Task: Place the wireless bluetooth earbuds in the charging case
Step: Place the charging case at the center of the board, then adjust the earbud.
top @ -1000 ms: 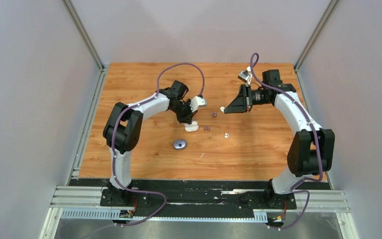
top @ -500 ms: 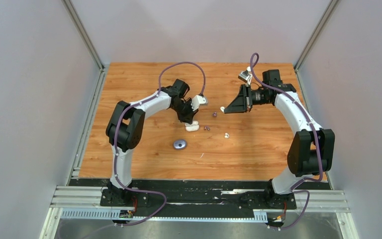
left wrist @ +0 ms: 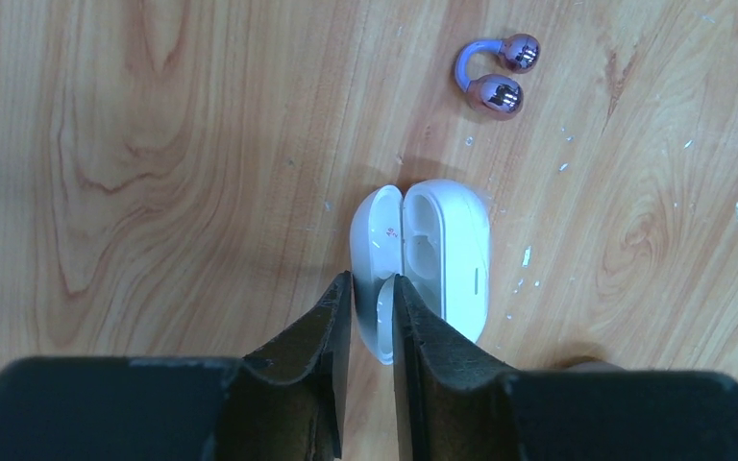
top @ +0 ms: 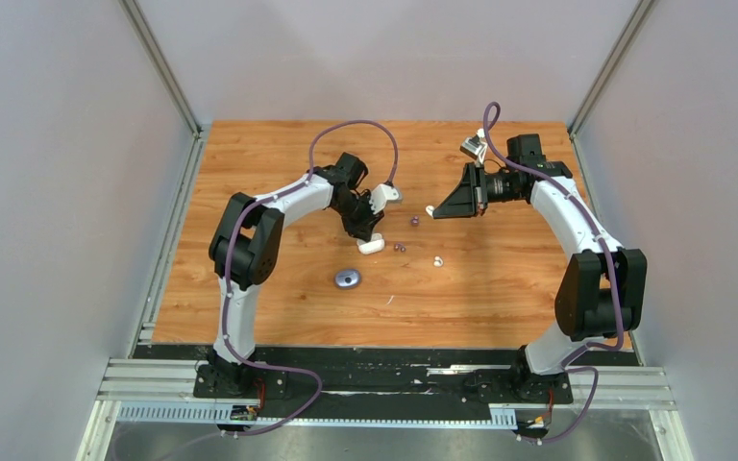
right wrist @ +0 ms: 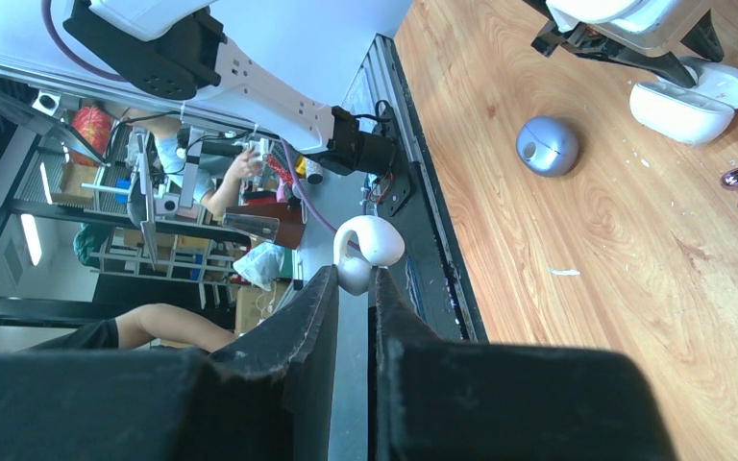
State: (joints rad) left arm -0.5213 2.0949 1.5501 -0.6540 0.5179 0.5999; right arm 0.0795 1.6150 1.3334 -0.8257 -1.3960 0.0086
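Gripped between right pincer tips: white earbud.

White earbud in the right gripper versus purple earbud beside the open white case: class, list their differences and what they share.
Colour: the white earbud is glossy white; the purple earbud is metallic purple. Pose: the white earbud is pinched in the right gripper, off the table; the purple earbud lies loose on the table. Both are C-shaped: two bulbs joined by a curved band.

White case — near end hidden behind the jaws.
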